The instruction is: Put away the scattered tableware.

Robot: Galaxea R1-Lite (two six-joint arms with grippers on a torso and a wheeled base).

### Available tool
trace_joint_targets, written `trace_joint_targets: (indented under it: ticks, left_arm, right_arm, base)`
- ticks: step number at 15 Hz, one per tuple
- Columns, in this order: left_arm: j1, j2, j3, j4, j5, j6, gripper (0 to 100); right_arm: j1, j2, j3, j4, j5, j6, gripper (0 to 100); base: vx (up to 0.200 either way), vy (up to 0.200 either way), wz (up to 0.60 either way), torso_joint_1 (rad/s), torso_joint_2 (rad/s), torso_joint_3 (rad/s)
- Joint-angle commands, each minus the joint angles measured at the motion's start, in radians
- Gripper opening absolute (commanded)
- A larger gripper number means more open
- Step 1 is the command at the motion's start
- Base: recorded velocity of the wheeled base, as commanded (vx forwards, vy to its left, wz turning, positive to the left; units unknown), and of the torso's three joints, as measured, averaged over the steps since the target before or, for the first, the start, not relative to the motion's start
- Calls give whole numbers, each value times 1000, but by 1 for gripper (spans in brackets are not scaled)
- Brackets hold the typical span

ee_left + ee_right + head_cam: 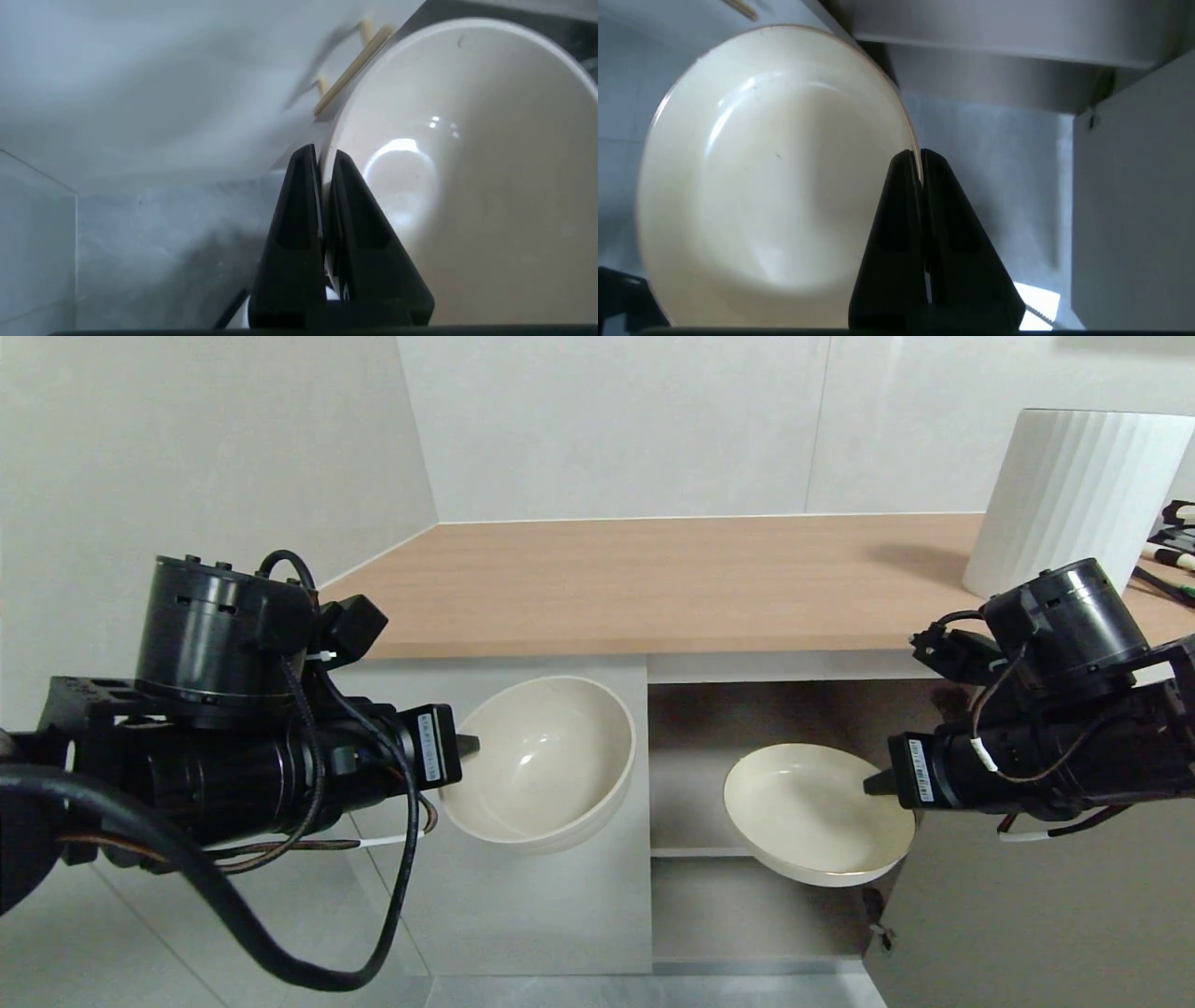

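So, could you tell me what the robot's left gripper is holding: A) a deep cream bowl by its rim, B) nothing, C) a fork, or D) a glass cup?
A: the left gripper is shut on the rim of the deep cream bowl, held up in the air, while the right gripper grips the shallow dish.

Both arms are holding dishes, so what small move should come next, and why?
Probably ease the right gripper forward to carry the plate into the open cabinet, onto its shelf: its jaws pinch the plate's rim, and the plate hangs just before that opening.
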Motion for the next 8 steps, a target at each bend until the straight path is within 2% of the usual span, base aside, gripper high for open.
trace_joint_targets:
  ticks: [1,4,8]
  left_arm:
    - [0,2,0,1,1,0,0]
    - [0,2,0,1,1,0,0]
    - [0,5,0,1,-1,1,0]
  right_arm:
    - [0,5,0,1,0,0,0]
    - [0,6,0,1,0,0,0]
    - [0,26,-3,-4,-2,-1,0]
  base:
    - [0,0,0,-115,447,320]
    - [0,0,0,-67,259,190]
    - [0,0,0,-7,33,22]
